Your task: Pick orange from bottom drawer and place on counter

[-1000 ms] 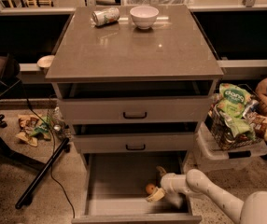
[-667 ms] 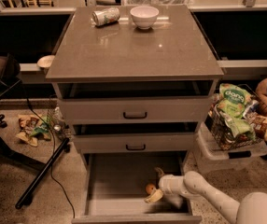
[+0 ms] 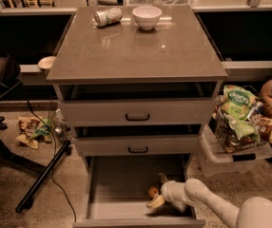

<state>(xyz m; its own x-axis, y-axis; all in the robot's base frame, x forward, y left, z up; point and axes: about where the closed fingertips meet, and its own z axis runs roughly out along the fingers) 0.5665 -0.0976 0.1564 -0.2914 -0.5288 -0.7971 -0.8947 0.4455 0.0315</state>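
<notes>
Gripper (image 3: 157,193) edged down | fingers (image 3: 154,202) wide, seemingly straddling orange (image 3: 152,192), 4 o'clock in bottom drawer (image 3: 119,184) | lift, counter (image 3: 136,51) placement pending

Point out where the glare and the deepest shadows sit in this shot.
Camera view: soft glare patches lie on the counter, near the bowl and can. Camera view: the bottom drawer is dim, darkest at its back. Camera view: the gripper, low in that drawer at the orange, has dark shadow beneath it.
</notes>
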